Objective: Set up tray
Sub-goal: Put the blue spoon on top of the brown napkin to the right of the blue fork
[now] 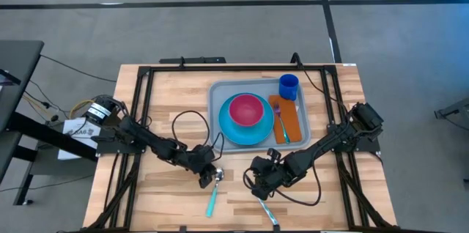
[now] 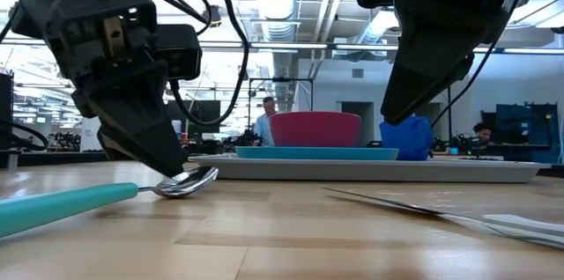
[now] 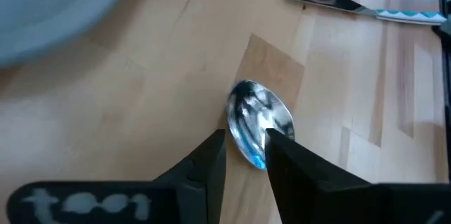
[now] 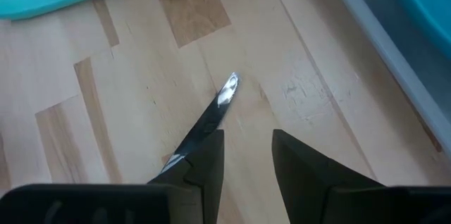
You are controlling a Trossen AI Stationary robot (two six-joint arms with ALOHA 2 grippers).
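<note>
From above, the tray (image 1: 221, 95) sits at the far middle of the table (image 1: 161, 101), carrying a blue plate (image 1: 229, 132) with a pink bowl (image 1: 246, 109) on it, an orange napkin (image 1: 292, 119) with a fork (image 1: 279, 121) lying on it, and a blue cup (image 1: 289, 86) at its far right corner. The left gripper (image 1: 207, 176) reaches in low from the left, its arm stretched across the boards, and hangs right over the bowl end of a teal-handled spoon (image 1: 212, 196). The right gripper (image 1: 258, 183) bends in from the right side, poised over a knife (image 1: 268, 212) near the front edge. From table height, the left gripper (image 2: 172, 170) comes down steeply with its tip just beside the spoon (image 2: 62, 203); whether it touches is hard to say, and the right arm's fingertips are in view near the blue cup there. The tray (image 2: 370, 169) shows as a low strip behind. The left wrist camera shows its fingers (image 3: 204, 164) narrowly parted, empty, straddling the near rim of the spoon bowl (image 3: 259, 117). The right wrist camera shows its fingers (image 4: 208, 155) a little apart, holding nothing, with the knife blade (image 4: 211, 118) running under one of them; the handle is hidden.
</note>
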